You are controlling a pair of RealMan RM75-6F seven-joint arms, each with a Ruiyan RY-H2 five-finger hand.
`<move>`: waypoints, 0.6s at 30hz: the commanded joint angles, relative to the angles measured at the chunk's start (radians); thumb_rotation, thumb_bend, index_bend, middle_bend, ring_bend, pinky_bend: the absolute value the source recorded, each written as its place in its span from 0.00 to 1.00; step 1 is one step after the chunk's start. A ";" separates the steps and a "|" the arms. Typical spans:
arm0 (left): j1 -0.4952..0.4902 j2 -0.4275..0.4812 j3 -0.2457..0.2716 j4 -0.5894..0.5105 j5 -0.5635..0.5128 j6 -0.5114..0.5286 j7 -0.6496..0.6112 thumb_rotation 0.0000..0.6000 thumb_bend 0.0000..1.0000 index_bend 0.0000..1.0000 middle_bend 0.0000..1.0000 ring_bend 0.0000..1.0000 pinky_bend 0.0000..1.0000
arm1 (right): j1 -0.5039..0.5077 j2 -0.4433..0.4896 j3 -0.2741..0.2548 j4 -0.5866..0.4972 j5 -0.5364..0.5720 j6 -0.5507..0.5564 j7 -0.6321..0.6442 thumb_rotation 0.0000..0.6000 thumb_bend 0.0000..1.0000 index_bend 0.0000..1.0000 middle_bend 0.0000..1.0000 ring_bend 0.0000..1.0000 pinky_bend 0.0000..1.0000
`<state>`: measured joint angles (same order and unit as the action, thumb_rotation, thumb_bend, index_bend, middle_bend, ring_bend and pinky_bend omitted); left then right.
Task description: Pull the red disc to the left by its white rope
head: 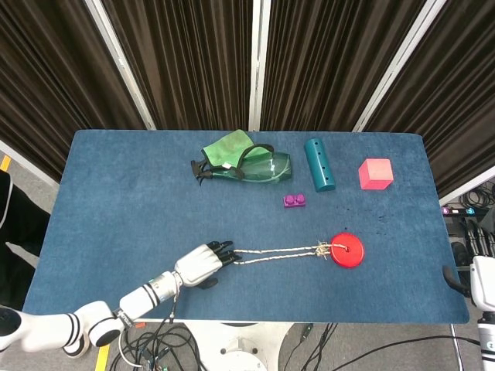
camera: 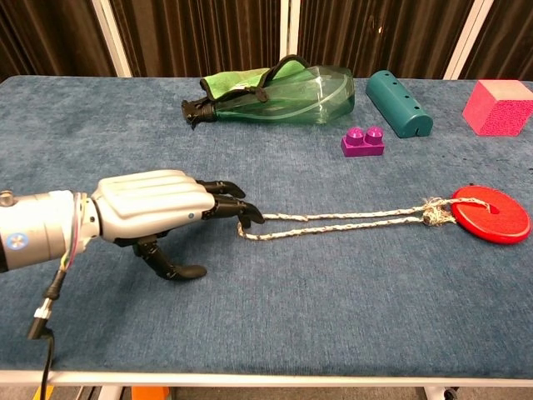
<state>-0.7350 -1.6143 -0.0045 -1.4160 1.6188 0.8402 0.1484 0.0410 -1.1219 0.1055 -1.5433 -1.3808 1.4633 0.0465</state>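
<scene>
One white-and-black left hand (camera: 158,212) lay near the table's front edge, its curled dark fingertips (camera: 237,210) over the loop end of the one white braided rope (camera: 341,223); whether they gripped it could not be told. The rope ran right to the single flat red disc (camera: 491,214). Farther back sat one purple two-stud brick (camera: 364,142), one teal cylinder (camera: 398,113), one pink cube (camera: 501,106) and one clear green bottle (camera: 287,97) lying sideways. The right hand (head: 470,249), cut off at the far right in the head view, was too unclear to read.
</scene>
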 commanded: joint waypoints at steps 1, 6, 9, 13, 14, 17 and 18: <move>0.000 0.018 0.004 -0.018 -0.014 0.001 0.024 1.00 0.20 0.14 0.62 0.15 0.23 | 0.001 0.000 0.001 -0.003 0.001 0.000 -0.004 1.00 0.24 0.00 0.00 0.00 0.00; 0.005 0.044 0.011 -0.051 -0.039 0.002 0.039 1.00 0.21 0.14 0.76 0.23 0.23 | 0.002 -0.002 0.002 -0.007 0.003 -0.004 -0.010 1.00 0.24 0.00 0.00 0.00 0.00; 0.006 0.059 0.013 -0.070 -0.047 0.008 0.042 1.00 0.21 0.14 0.81 0.28 0.23 | 0.003 -0.004 0.002 -0.008 0.006 -0.008 -0.013 1.00 0.24 0.00 0.00 0.00 0.00; 0.009 0.074 0.012 -0.085 -0.059 0.019 0.048 1.00 0.21 0.14 0.87 0.37 0.23 | 0.004 -0.005 0.004 -0.011 0.006 -0.006 -0.018 1.00 0.24 0.00 0.00 0.00 0.00; 0.011 0.079 0.013 -0.090 -0.064 0.021 0.050 1.00 0.21 0.14 0.88 0.39 0.23 | 0.004 -0.005 0.005 -0.012 0.005 -0.005 -0.019 1.00 0.24 0.00 0.00 0.00 0.00; 0.016 0.087 0.015 -0.096 -0.068 0.033 0.058 1.00 0.21 0.14 0.91 0.44 0.23 | 0.004 -0.004 0.006 -0.015 0.006 -0.005 -0.023 1.00 0.25 0.00 0.00 0.00 0.00; 0.018 0.089 0.017 -0.097 -0.069 0.037 0.061 1.00 0.21 0.14 0.91 0.45 0.23 | 0.004 -0.004 0.006 -0.016 0.006 -0.005 -0.024 1.00 0.25 0.00 0.00 0.00 0.00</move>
<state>-0.7191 -1.5271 0.0112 -1.5121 1.5509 0.8747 0.2071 0.0454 -1.1259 0.1112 -1.5598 -1.3747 1.4579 0.0221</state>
